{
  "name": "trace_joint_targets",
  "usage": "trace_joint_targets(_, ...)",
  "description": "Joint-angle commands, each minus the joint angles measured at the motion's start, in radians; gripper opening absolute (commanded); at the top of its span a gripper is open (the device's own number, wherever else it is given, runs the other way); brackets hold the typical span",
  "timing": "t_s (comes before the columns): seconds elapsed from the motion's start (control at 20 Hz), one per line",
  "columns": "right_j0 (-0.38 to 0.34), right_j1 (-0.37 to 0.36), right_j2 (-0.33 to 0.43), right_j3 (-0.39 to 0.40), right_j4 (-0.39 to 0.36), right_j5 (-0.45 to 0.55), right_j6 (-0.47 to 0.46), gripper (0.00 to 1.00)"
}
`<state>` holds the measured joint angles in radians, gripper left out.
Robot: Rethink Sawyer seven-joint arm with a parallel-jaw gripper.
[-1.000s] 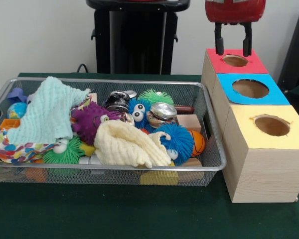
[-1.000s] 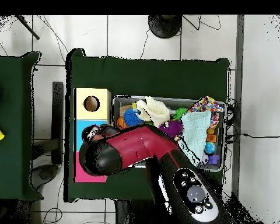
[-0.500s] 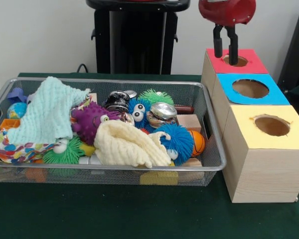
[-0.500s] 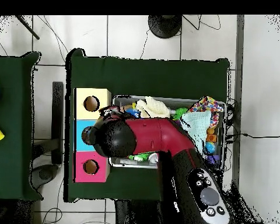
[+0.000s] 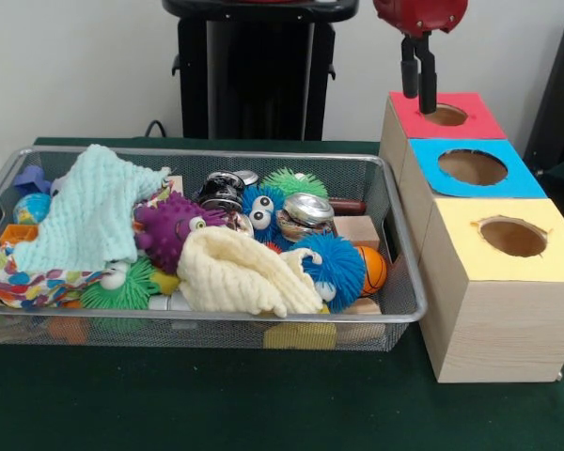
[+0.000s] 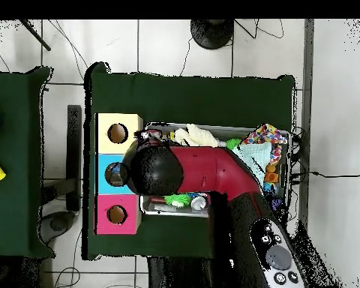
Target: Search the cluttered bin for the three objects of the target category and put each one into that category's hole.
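Front view, near to far. Yellow box (image 5: 503, 282), blue box (image 5: 470, 174) and red box (image 5: 442, 117) stand in a row beside the bin (image 5: 395, 310), each with a hole in its top. The target category is not shown. In the bin, a cream cloth (image 5: 244, 272) and a mint cloth (image 5: 89, 211) lie over the toys: both are soft and light, and likely best pinched at a raised fold. The blue ball (image 5: 334, 263) and purple ball (image 5: 169, 225) are squashy; their spikes should give a hold. The metal yo-yo (image 5: 305, 211) looks hard and slippery, so grip across its rim. The gripper (image 5: 419, 89) hangs over the bin's end, beside the boxes, fingers fully open, holding nothing visible.
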<state>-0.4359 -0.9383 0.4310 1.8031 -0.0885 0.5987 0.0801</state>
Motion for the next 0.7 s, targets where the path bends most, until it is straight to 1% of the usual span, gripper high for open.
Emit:
trace_joint_targets(0.05, -0.018, -0.026, -0.039, -0.035, 0.063, 0.146, 0.282, 1.00)
trace_joint_targets(0.25, -0.035, -0.027, -0.038, -0.028, 0.078, 0.143, 0.268, 1.00)
trace_joint_targets(0.6, -0.001, -0.007, -0.054, -0.035, 0.080, 0.135, 0.293, 1.00)
trace_joint_targets(0.7, -0.003, -0.009, -0.052, -0.032, 0.091, 0.132, 0.293, 1.00)
